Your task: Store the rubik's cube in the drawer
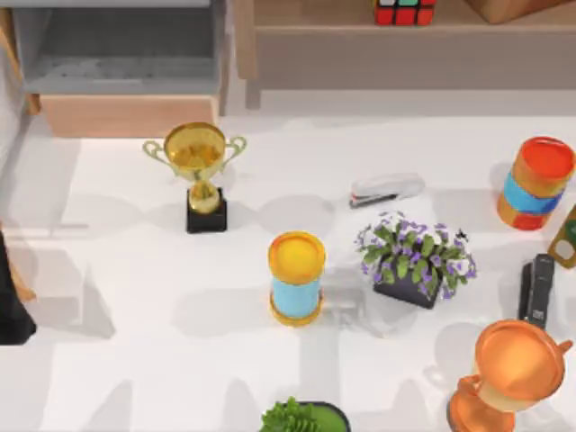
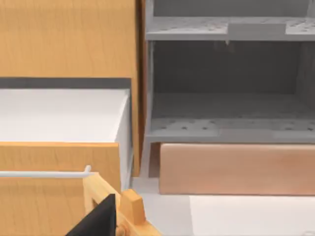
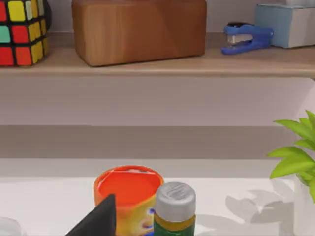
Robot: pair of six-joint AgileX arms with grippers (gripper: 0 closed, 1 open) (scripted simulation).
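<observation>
- The right gripper (image 3: pixel 98 219) shows in its wrist view as a dark wedge low in the frame. I cannot tell whether it is wide or narrow. It faces the long light-wood shelf (image 3: pixel 147 66).
- The left gripper (image 2: pixel 98 219) is likewise a dark wedge, state not readable. It is aimed at the white-walled drawer with the light-wood front (image 2: pixel 236 169) and the grey shelf unit right of it.
- The small black-framed rubik's cube with red, green and yellow squares (image 1: pixel 405 11) sits on the shelf at about 1 o'clock from the table's middle. The drawer (image 1: pixel 126 115) is at the far left, beside the grey shelf unit, and looks pulled out.
- First risk: the striped red-blue-orange cylinder (image 3: pixel 129 194) and the silver-capped green bottle (image 3: pixel 174 209) stand just ahead of the right gripper. A low, straight reach to the shelf would, I judge, tip one of them.
- Second risk: the big brown wooden block (image 3: pixel 139 29) is near the cube's 3 o'clock side. A wide or off-centre approach could snag the block or shove the cube back along the shelf.
- Third risk: the carry runs from 1 o'clock to the far left, past the shelf's end post (image 1: pixel 241 40). Clipping it could twist the smooth-faced cube in the grip.
- Fourth risk: the gold cup trophy on a black base (image 1: pixel 196 171) stands in front of the grey shelf unit. A low swing or a handover there may topple it.
- Fifth risk: letting go high above the white floor could bounce the cube out over the front panel.
</observation>
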